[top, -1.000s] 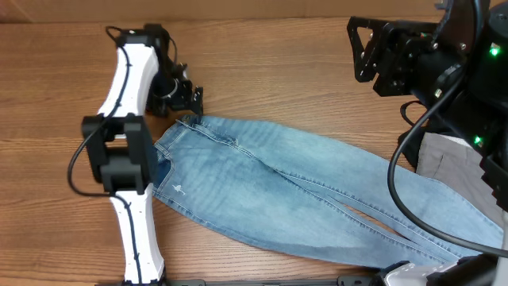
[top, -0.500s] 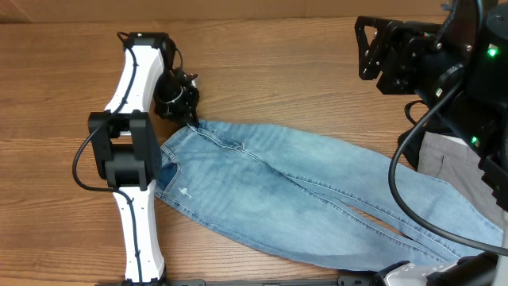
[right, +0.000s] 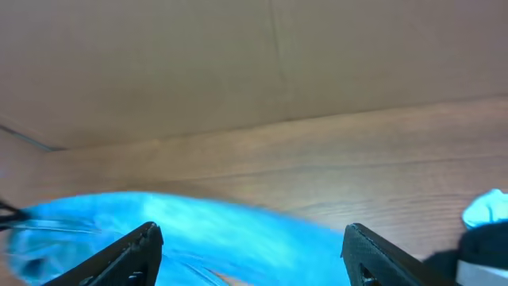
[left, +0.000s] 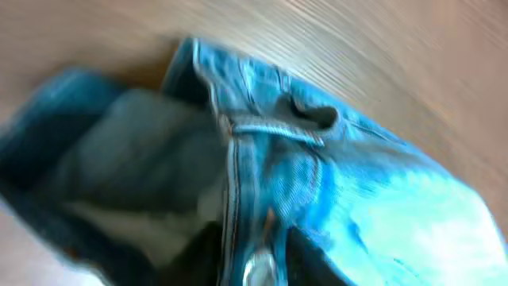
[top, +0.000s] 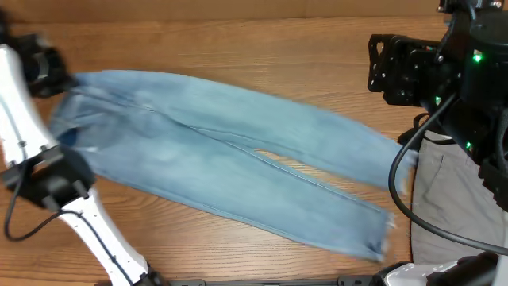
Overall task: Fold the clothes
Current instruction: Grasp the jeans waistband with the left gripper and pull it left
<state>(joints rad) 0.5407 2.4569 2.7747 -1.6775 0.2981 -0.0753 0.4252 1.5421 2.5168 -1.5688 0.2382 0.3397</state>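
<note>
The light-blue jeans (top: 238, 151) lie stretched slantwise over the wooden table (top: 262, 48), waist at the far left and frayed ankle hems (top: 381, 234) at the right. My left gripper (top: 62, 78) is at the waist end, shut on the waistband. In the left wrist view the waistband and its metal button (left: 258, 266) sit between the dark jaws of that gripper (left: 258, 262), with the open waist (left: 135, 159) beyond. My right gripper (top: 375, 62) hangs open above the table's right side. Its wrist view shows that gripper (right: 250, 246) over blurred denim (right: 198, 230), touching nothing.
Grey trousers (top: 444, 183) lie at the right edge, partly under the right arm and its cables. A brown cardboard wall (right: 238, 63) borders the table's far side. A pale-blue scrap of cloth (right: 486, 210) shows at the right of the right wrist view.
The left gripper shut on the waistband and pulled the jeans far to the left and up the table, drawing the legs out straighter. The right gripper drifted slightly right.
</note>
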